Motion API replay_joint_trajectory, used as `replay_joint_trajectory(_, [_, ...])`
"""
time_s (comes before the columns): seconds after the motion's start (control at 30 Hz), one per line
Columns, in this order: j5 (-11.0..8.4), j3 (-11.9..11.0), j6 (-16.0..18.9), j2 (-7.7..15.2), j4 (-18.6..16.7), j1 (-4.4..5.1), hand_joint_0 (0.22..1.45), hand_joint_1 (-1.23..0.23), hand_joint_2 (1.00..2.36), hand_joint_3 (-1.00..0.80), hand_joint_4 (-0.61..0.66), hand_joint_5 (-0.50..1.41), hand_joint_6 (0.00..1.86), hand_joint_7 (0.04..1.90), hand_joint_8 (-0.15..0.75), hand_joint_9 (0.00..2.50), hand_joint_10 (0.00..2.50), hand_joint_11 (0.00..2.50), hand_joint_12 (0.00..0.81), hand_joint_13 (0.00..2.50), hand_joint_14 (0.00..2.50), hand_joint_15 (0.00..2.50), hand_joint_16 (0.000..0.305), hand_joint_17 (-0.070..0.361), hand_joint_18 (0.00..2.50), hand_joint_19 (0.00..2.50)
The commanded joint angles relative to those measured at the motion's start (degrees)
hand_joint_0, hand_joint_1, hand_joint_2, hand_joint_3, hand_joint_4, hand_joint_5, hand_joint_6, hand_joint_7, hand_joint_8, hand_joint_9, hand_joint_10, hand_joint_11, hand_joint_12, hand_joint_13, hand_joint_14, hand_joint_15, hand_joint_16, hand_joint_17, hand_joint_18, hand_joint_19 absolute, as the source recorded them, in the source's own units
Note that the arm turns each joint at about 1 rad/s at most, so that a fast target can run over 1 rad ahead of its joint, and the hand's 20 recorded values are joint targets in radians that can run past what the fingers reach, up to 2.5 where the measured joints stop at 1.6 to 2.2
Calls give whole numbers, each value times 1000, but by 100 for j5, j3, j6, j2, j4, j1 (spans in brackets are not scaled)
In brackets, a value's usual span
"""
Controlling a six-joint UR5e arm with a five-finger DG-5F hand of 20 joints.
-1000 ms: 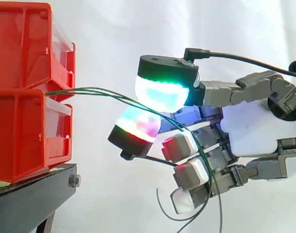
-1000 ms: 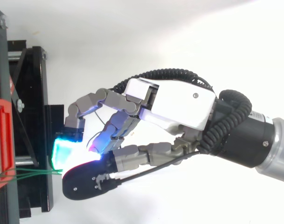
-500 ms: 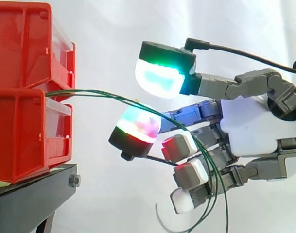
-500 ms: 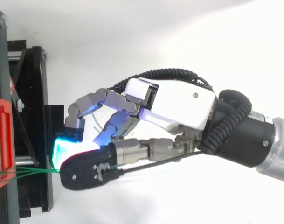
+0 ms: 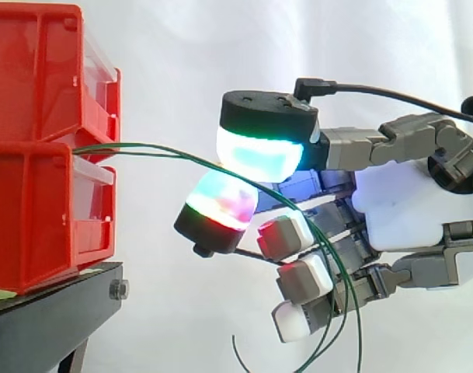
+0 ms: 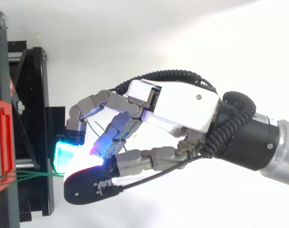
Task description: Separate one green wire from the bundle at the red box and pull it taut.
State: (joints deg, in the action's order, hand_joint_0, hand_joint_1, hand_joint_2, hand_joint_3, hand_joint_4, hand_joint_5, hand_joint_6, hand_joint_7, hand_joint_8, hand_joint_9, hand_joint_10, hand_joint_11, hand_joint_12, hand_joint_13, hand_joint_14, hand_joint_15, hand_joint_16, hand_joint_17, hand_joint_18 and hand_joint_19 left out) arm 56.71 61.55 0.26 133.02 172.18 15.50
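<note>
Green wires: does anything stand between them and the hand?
Nothing visible does. The green wires arc freely from between the red bins straight into the hand and droop across it.

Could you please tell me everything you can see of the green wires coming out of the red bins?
The thin green wires are a few strands leaving together from the gap between two stacked red plastic bins, fanning slightly and arching rightward to the robot hand. There they bend down across it and end in loose curls. They look slack, not taut. Whether the hand grips any cannot be told.
</note>
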Motion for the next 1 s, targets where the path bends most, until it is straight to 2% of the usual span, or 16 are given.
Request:
replay_joint_trajectory(0.0, [-2, -3, 1, 5, 0, -3, 636, -767, 1019, -272, 65, -175, 916, 910, 268, 1135, 25, 1036, 337, 1136, 29, 927, 51, 115, 807, 737])
replay_joint_trajectory(0.07, [7, 6, 1, 5, 0, -3, 628, -808, 1010, -395, 86, -176, 907, 908, 264, 1127, 24, 1032, 337, 1133, 28, 918, 51, 115, 808, 727])
replay_joint_trajectory(0.13, [-2, 6, 1, -4, 0, -3, 579, -763, 1000, -500, 97, -174, 907, 888, 266, 1143, 25, 1030, 341, 1135, 29, 905, 52, 116, 813, 721])
replay_joint_trajectory(0.37, [-2, -3, 1, 5, 0, -3, 509, -691, 1000, -500, 111, -167, 899, 870, 288, 1182, 23, 1009, 360, 1159, 27, 896, 55, 124, 844, 714])
replay_joint_trajectory(0.53, [-2, -3, 9, 5, 0, -3, 666, -787, 1000, -500, 25, -164, 890, 957, 259, 1194, 25, 1027, 329, 1156, 29, 901, 50, 113, 826, 697])
replay_joint_trajectory(0.73, [-2, 6, 18, -4, 0, -3, 704, -824, 1007, -434, -31, -176, 918, 936, 248, 1153, 24, 1025, 325, 1144, 29, 895, 49, 111, 821, 689])
replay_joint_trajectory(0.97, [-2, 6, 18, -4, 0, -3, 728, -864, 1000, -500, -8, -182, 924, 864, 247, 1136, 23, 1033, 322, 1134, 28, 899, 49, 110, 817, 664])
